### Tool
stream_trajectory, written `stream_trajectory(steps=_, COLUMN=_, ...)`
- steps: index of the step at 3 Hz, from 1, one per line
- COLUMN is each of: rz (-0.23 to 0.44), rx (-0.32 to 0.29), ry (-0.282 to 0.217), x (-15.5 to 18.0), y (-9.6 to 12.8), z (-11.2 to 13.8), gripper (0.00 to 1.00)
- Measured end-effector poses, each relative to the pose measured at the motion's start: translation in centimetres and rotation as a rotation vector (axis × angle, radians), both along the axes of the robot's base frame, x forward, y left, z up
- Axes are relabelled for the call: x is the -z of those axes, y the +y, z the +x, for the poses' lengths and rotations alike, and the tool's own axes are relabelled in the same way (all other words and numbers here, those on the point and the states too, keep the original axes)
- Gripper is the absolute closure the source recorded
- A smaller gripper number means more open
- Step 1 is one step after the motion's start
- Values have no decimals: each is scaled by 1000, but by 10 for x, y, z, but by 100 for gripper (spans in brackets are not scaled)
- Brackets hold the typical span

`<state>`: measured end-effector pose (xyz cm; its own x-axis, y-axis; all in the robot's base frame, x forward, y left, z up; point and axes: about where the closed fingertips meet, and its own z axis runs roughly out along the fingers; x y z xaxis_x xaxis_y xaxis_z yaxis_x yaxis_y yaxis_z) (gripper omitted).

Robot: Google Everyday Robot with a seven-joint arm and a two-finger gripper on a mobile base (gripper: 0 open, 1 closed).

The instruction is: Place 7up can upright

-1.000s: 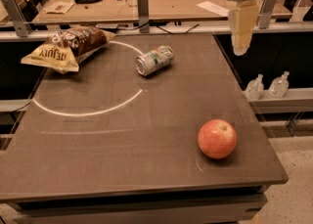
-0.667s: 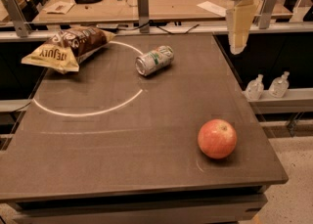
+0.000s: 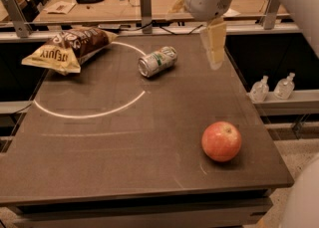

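Note:
The 7up can (image 3: 157, 60) lies on its side on the dark table (image 3: 124, 142), across the right part of a white circle line, with its shiny end facing front-left. My gripper (image 3: 215, 49) hangs from the arm above the table's far right part, to the right of the can and apart from it. It holds nothing that I can see.
A brown-and-yellow chip bag (image 3: 67, 47) lies at the far left. A red apple (image 3: 222, 141) sits at the front right. Two small clear bottles (image 3: 271, 87) stand on a ledge past the right edge. A wooden bench (image 3: 124, 0) runs behind the table.
My gripper has moved left and lower, closer to the can. The can, bag and apple have not moved.

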<state>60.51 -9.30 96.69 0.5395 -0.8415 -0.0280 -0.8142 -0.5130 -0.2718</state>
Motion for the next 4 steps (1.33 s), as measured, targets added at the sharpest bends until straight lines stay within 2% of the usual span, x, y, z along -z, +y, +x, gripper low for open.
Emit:
stream_trajectory(steps=1, rz=-74, rx=-106, ry=103, x=52, y=23, z=-15, gripper=0)
stream_trajectory(steps=2, rz=-137, rx=-142, ry=155, x=89, y=29, z=-27, gripper=0)
stream_trajectory(steps=3, rz=-129, rx=-128, ry=124, x=99, y=30, z=-34, gripper=0)
stream_trajectory(steps=4, rz=-82, rx=-109, ry=58, x=91, y=32, z=-30, gripper=0)
